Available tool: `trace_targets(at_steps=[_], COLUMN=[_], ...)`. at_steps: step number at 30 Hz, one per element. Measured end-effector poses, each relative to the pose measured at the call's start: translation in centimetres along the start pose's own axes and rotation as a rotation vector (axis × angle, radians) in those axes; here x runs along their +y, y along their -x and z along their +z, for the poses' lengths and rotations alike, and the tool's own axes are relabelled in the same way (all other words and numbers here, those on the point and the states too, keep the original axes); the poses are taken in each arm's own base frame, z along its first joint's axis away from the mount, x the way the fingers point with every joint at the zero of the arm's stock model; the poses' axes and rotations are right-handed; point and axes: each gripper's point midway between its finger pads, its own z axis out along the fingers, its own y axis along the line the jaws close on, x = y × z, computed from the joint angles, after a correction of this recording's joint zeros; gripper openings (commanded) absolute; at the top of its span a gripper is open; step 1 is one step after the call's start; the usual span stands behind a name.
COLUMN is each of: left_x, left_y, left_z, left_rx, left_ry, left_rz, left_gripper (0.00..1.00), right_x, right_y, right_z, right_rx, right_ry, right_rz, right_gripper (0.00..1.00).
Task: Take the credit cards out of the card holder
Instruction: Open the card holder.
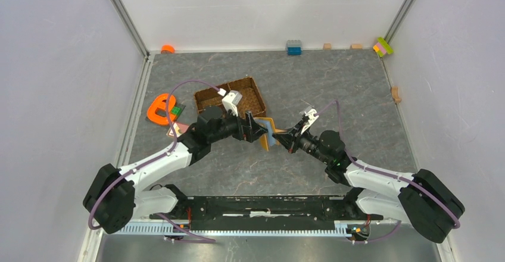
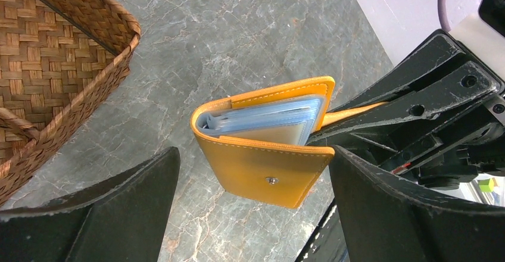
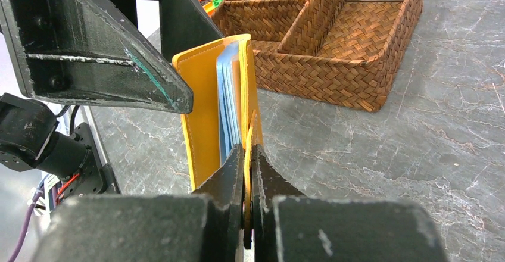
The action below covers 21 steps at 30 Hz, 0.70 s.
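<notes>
The orange card holder (image 1: 270,133) stands on edge, part open, held above the table between both arms. My right gripper (image 3: 247,150) is shut on its thin orange flap. In the left wrist view the holder (image 2: 262,170) shows its snap stud, blue-grey sleeves and a beige card (image 2: 280,134) tucked inside. My left gripper (image 2: 255,155) is open, one finger on each side of the holder's lower cover, the right finger close to its edge. The holder's blue sleeves (image 3: 229,95) also show in the right wrist view. No card is outside the holder.
A brown woven divided tray (image 1: 260,95) sits just behind the holder; it also shows in the left wrist view (image 2: 89,107) and the right wrist view (image 3: 321,77). An orange e-shaped toy (image 1: 159,108) lies at the left. Toy bricks (image 1: 293,47) line the back wall.
</notes>
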Motion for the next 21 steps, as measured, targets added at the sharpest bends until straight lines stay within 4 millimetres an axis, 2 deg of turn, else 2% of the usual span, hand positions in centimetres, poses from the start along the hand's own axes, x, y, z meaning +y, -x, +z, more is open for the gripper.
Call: trace_targets(at_steps=[1, 3, 9, 10, 15, 18, 21], left_x=[0.0, 0.0, 0.1, 0.1, 0.6, 0.7, 0.8], left_y=[-0.1, -0.1, -0.1, -0.1, -0.7, -0.9, -0.6], left_z=[0.0, 0.1, 0.4, 0.5, 0.7, 0.9, 2.1], left_rx=[0.003, 0.006, 0.021, 0.024, 0.057, 0.068, 0.085], left_ry=[-0.001, -0.002, 0.005, 0.007, 0.028, 0.036, 0.039], left_rz=[-0.001, -0.001, 0.001, 0.002, -0.008, -0.014, -0.019], left_gripper=[1.00, 0.93, 0.46, 0.43, 0.43, 0.37, 0.31], right_x=[0.0, 0.0, 0.0, -0.1, -1.5, -2.5, -3.3], right_y=[0.0, 0.0, 0.0, -0.1, -0.8, -1.1, -1.3], right_z=[0.0, 0.0, 0.1, 0.1, 0.3, 0.3, 0.1], right_rx=[0.000, 0.000, 0.003, 0.005, 0.045, 0.079, 0.096], right_ry=[0.000, 0.000, -0.002, -0.007, -0.087, -0.154, -0.211], right_rz=[0.002, 0.003, 0.008, 0.009, 0.033, 0.055, 0.060], right_gripper=[0.00, 0.00, 0.00, 0.00, 0.00, 0.00, 0.01])
